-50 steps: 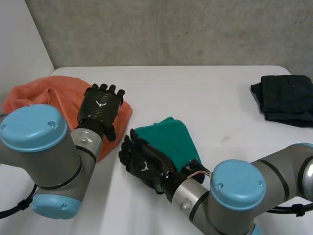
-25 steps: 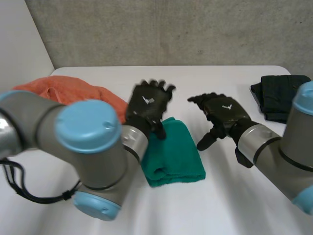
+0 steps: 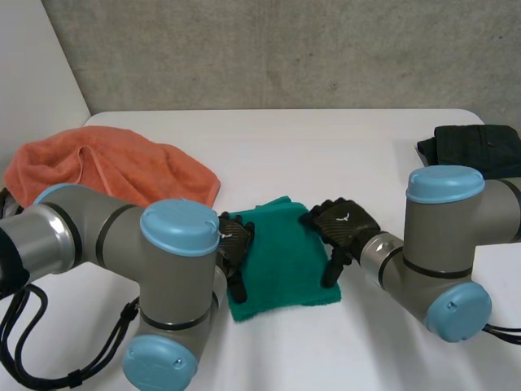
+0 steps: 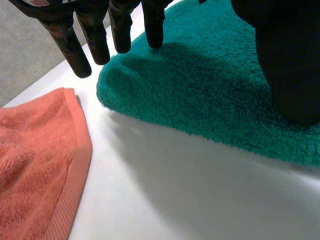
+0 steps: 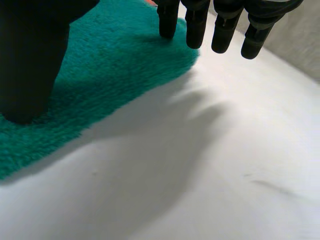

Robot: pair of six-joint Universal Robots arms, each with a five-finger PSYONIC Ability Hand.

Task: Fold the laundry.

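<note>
A grey concrete wall (image 3: 285, 49) stands behind the white surface (image 3: 326, 155). A green towel (image 3: 281, 261), folded into a thick pad, lies near the front middle of the surface between the two arms. A crumpled orange towel (image 3: 106, 167) lies spread out at the left side, close to the green towel but not touching it. A dark folded garment (image 3: 476, 151) sits well apart at the far right.

The left robot hand (image 3: 234, 243) rests at the green towel's left edge. In the left wrist view its fingers (image 4: 120, 27) are straight and spread apart. One fingertip touches the terry cloth and the others hang over the bare surface just beside the edge. Its thumb (image 4: 290, 65) sits down on the towel, and nothing is clamped.

The right robot hand (image 3: 346, 221) is at the towel's right edge. In the right wrist view its fingers (image 5: 227, 25) are straight and apart above the towel's edge and the surface beside it. The thumb (image 5: 30, 60) presses onto the green cloth, with no grasp.
</note>
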